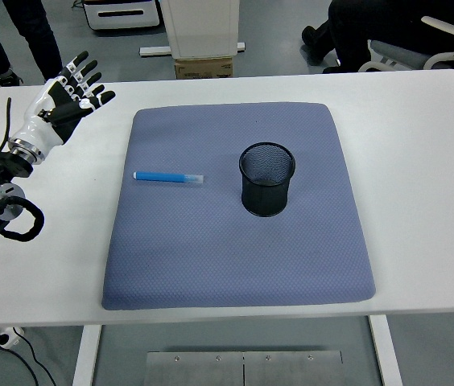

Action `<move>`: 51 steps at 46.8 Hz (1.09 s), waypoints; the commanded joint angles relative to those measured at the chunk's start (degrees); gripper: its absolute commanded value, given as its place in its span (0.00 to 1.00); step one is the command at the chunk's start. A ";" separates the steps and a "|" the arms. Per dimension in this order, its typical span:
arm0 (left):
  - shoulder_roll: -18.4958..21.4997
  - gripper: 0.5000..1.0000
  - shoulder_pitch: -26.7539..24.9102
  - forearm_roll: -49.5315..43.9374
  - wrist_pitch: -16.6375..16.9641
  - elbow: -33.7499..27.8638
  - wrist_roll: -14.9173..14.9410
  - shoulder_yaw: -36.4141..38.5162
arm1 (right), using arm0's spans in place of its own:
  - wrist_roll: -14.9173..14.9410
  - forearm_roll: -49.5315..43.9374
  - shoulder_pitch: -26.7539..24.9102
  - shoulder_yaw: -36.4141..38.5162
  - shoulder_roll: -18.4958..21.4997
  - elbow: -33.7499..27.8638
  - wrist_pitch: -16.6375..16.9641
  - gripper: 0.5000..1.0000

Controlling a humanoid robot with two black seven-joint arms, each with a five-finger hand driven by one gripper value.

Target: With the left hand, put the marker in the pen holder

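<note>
A blue marker (168, 176) with a clear cap lies flat on the left half of the blue-grey mat (235, 241), pointing left to right. A black mesh pen holder (266, 178) stands upright near the mat's middle, to the marker's right. My left hand (70, 92) hovers over the white table's far left, well up and left of the marker, fingers spread and holding nothing. The right arm does not show.
The white table (420, 161) extends around the mat on all sides. Behind the far edge stand a white pedestal with a cardboard box (204, 67), a person's legs (18, 32) at top left, and a seated person (388, 32) at top right.
</note>
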 commanded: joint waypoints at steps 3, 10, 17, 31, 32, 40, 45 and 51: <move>0.67 1.00 -3.24 0.08 0.19 -0.80 -0.01 5.57 | -0.09 0.00 0.00 0.01 0.00 -0.01 -0.04 1.00; 0.76 1.00 -11.32 0.26 2.65 -2.03 -0.09 19.19 | 0.00 0.00 0.00 -0.07 0.00 -0.01 0.05 1.00; 1.20 1.00 -13.26 -0.62 3.09 -2.20 -0.01 21.39 | 0.00 0.00 0.00 -0.07 0.00 -0.01 -0.04 1.00; 2.87 1.00 -14.49 -0.54 3.27 -7.74 -0.62 21.39 | 0.00 0.00 0.00 0.01 0.00 -0.01 -0.04 1.00; 2.70 1.00 -14.75 0.07 3.36 -7.74 -0.54 21.48 | 0.00 0.00 0.00 0.01 0.00 -0.01 -0.04 1.00; 0.33 1.00 -18.09 7.18 5.55 -7.92 0.08 30.79 | 0.00 0.00 0.00 0.01 0.00 -0.01 -0.04 1.00; -0.38 1.00 -20.37 17.81 7.49 -8.36 0.08 34.66 | 0.00 0.00 0.00 -0.07 0.00 -0.01 -0.04 1.00; -0.38 1.00 -21.52 29.51 7.58 -8.36 -0.01 35.37 | 0.00 0.00 0.00 -0.07 0.00 -0.09 0.05 1.00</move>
